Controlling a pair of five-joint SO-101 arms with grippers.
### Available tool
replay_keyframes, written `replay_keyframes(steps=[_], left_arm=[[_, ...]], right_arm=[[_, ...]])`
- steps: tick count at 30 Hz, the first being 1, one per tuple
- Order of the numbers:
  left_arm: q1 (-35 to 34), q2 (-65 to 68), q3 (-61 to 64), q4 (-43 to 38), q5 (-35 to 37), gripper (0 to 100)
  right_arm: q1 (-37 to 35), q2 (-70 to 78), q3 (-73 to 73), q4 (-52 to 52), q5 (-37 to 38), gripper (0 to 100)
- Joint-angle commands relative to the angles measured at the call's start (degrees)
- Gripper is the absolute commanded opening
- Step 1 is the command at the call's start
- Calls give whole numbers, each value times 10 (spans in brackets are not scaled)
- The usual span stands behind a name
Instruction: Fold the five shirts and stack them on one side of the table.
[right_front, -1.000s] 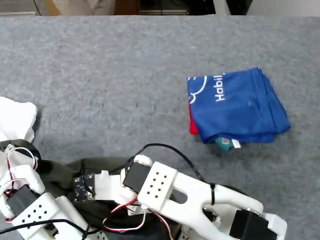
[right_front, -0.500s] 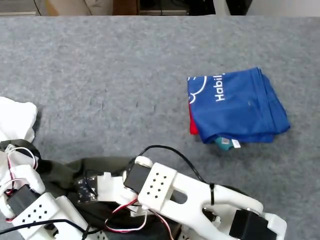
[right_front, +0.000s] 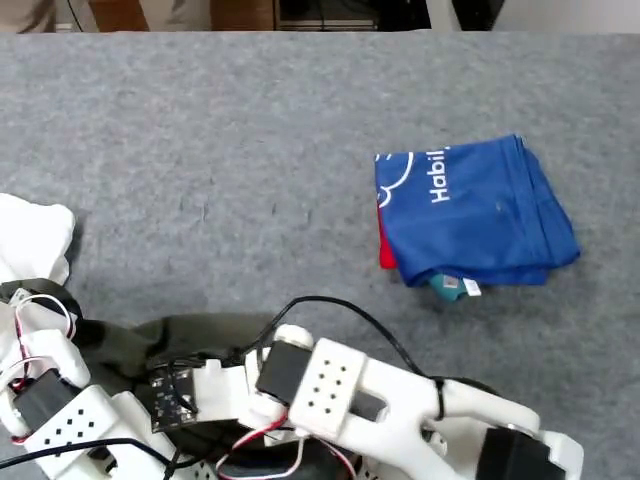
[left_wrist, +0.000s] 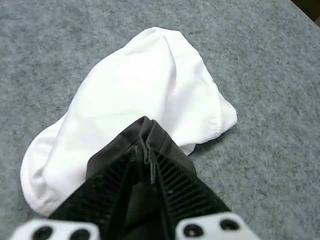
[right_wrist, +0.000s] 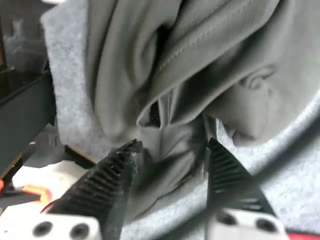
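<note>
My left tool (left_wrist: 148, 157) pinches a fold of the crumpled dark olive fabric shirt (left_wrist: 144, 131), above the bunched white cloth shirt (left_wrist: 135, 90). My right tool (right_wrist: 170, 147) gapes open against that olive shirt, gripping nothing.

Blue shirt (right_front: 470, 210): folded into a rough rectangle, white print along its left edge, lying flat on the right half of the table as the top of a small stack. Red shirt (right_front: 385, 250): directly beneath, a narrow strip showing at the stack's left side. Teal cloth (right_front: 445, 287) with a white tag: peeping out under the stack's near edge. White shirt (right_front: 35, 235): unfolded, bunched in a smooth mound at the left edge. Olive shirt (right_front: 190, 335): crumpled in deep folds at the near edge, just beside the white one; a raised peak is pinched in the left gripper (left_wrist: 146, 150), another fold lies between the parted fingers of the right gripper (right_wrist: 172, 145)
</note>
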Motion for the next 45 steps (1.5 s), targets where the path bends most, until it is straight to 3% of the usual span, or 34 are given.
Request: replay_keyframes(steps=[1, 14, 18, 26, 32, 39, 45], left_arm=[[0, -5, -8, -10, 4, 19], [0, -5, -8, -10, 4, 19], [0, -5, -7, -10, 4, 19], [0, -5, -4, -11, 4, 19], [0, -5, -3, -11, 4, 19], [0, -5, -3, -11, 4, 19], [0, -5, -3, -11, 4, 19]], right_arm=[[-7, 43, -23, -40, 4, 216], [-8, 71, -14, -76, 18, 208], [-8, 71, 12, -92, 18, 102], [-4, 66, 24, -95, 18, 70], [57, 65, -5, -47, 22, 48], [149, 65, -95, 11, 82, 19], [138, 65, -115, 44, 104, 37]])
